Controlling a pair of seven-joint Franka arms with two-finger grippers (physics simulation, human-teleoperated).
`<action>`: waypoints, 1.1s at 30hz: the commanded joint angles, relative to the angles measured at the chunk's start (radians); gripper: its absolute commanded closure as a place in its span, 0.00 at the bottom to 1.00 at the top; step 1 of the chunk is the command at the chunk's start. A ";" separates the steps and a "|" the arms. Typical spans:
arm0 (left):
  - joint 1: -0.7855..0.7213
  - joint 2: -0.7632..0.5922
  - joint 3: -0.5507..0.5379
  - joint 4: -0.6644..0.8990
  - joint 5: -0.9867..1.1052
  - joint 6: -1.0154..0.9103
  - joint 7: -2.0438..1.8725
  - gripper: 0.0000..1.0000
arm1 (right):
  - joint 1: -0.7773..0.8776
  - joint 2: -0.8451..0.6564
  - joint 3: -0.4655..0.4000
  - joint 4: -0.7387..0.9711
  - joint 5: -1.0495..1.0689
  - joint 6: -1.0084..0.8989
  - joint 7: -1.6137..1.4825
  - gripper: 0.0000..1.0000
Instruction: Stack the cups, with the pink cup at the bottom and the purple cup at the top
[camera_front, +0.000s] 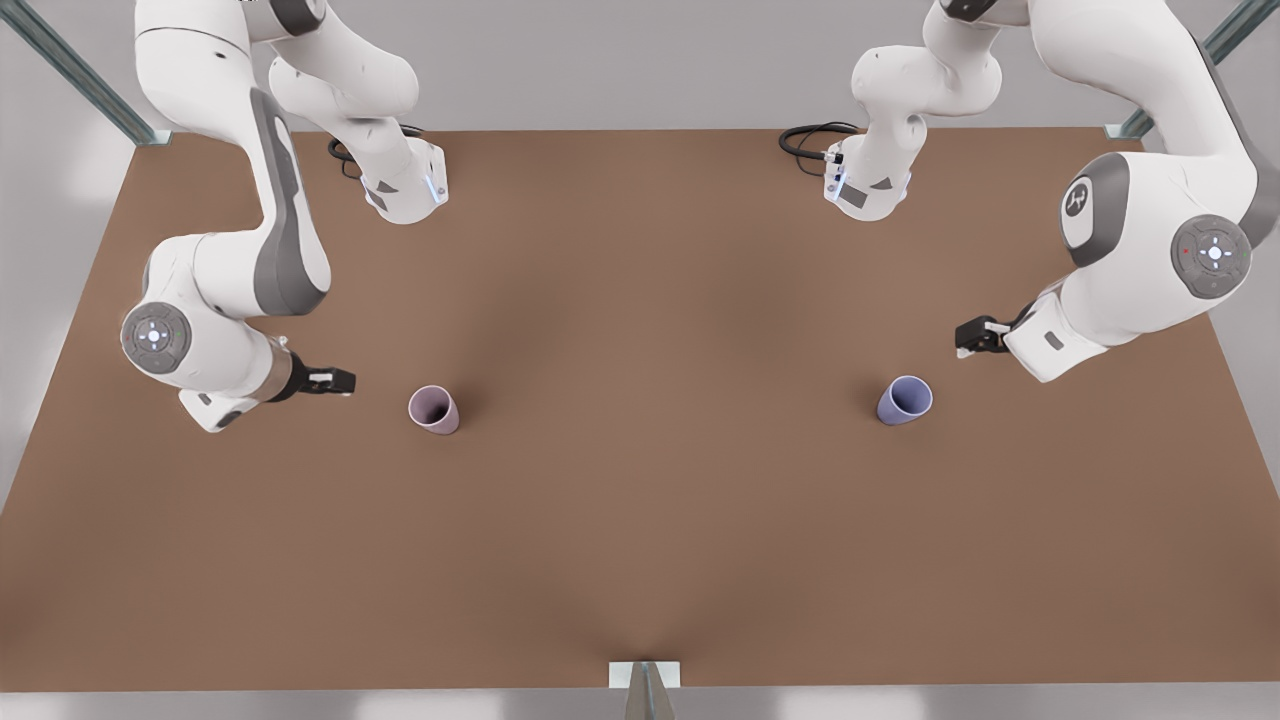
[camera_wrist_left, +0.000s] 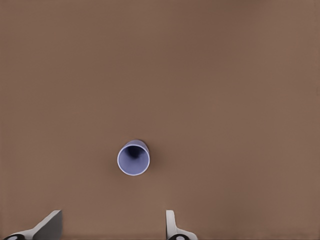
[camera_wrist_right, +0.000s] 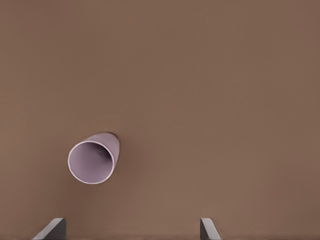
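The plain brown matte tabletop (camera_front: 640, 520) sat between pale grey walls, metal struts at its far corners. The small pale pink-mauve tapered cup (camera_front: 434, 409) stood upright left of centre, the bluish lavender tapered cup (camera_front: 905, 400) well apart on the right. The right gripper (camera_front: 335, 381) hovered beside the pink one, the left gripper (camera_front: 975, 337) near the lavender one, both spread wide and holding nothing.

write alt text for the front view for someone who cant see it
Two upright cups stand apart on a brown table: the pink cup toward the front view's left, the purple cup toward its right. The right tool hangs near the pink cup, the left tool near the purple, both open and empty.
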 joint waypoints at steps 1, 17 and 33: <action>0.000 0.001 -0.001 0.001 0.001 -0.008 0.054 0.00 | 0.042 0.017 0.002 -0.021 0.001 0.136 0.105 0.00; 0.000 0.006 -0.005 -0.002 0.001 -0.063 0.054 0.00 | 0.108 0.137 0.017 -0.127 0.054 0.218 0.126 0.00; 0.000 0.007 -0.005 0.001 0.002 -0.062 0.054 0.00 | 0.088 0.195 0.016 -0.296 0.052 0.432 0.109 0.12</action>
